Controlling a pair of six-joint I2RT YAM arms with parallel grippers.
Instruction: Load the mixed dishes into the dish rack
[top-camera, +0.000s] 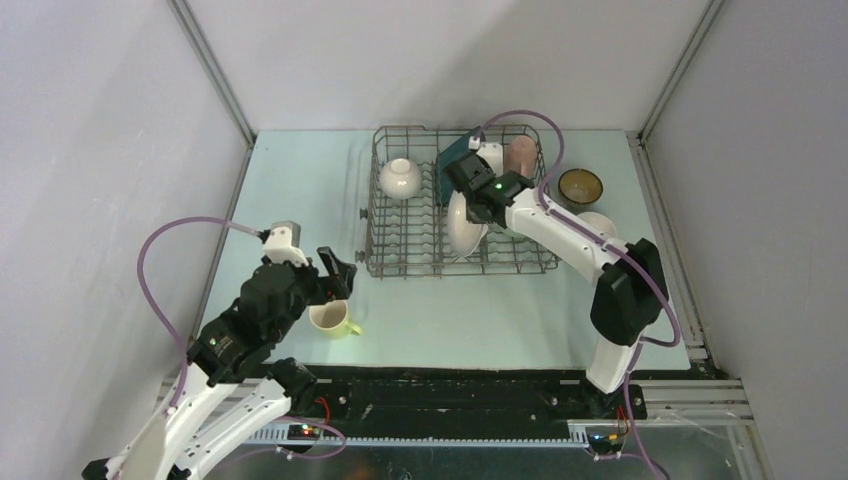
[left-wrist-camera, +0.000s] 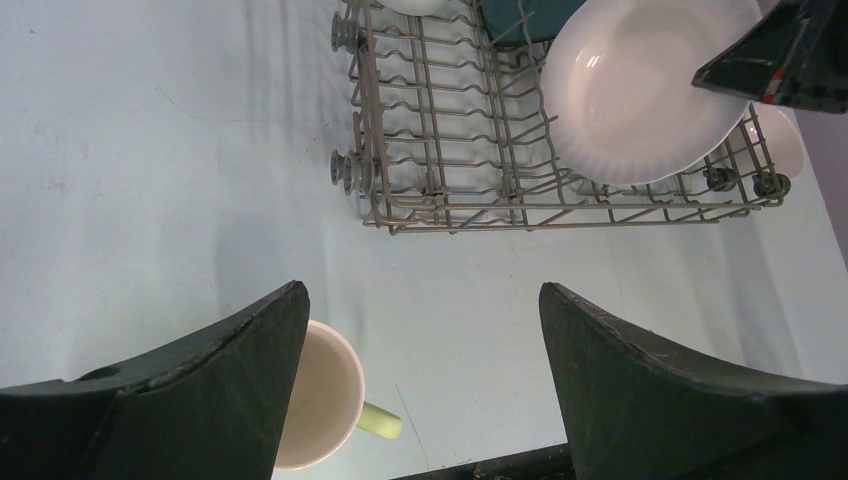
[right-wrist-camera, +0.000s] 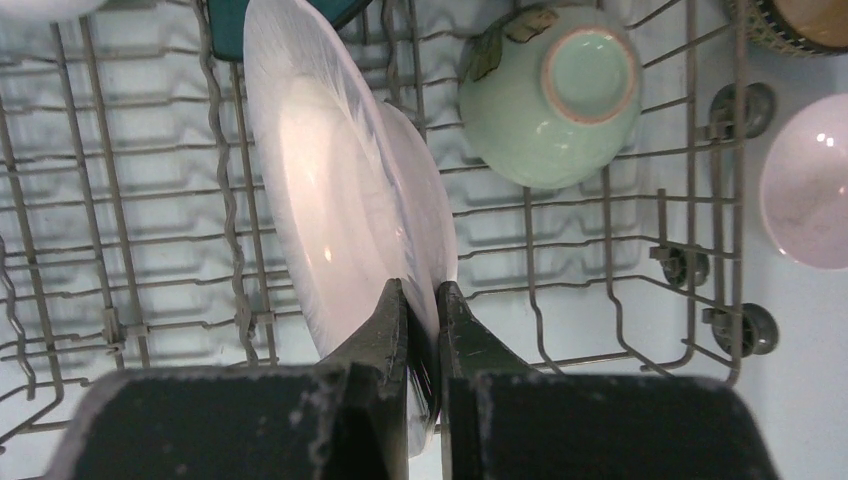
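The dish rack (top-camera: 415, 240) stands at the middle of the table. My right gripper (top-camera: 478, 203) is shut on the rim of the white round plate (top-camera: 465, 228), which stands on edge among the tines (right-wrist-camera: 330, 180). In the rack are also a white bowl (top-camera: 398, 178), the dark teal square plate (top-camera: 458, 152), a pink mug (top-camera: 520, 155) and an upturned pale green bowl (right-wrist-camera: 548, 95). The yellow-green mug (top-camera: 333, 320) stands upright on the table in front of the rack. My left gripper (left-wrist-camera: 420, 290) hovers open over it, its left finger covering part of the mug (left-wrist-camera: 325, 395).
A brown bowl (top-camera: 580, 186) and a pale bowl (top-camera: 600, 222) sit on the table right of the rack, the pale one just outside the rack's corner (right-wrist-camera: 805, 180). White walls close in the table on three sides. The arm bases line the near edge.
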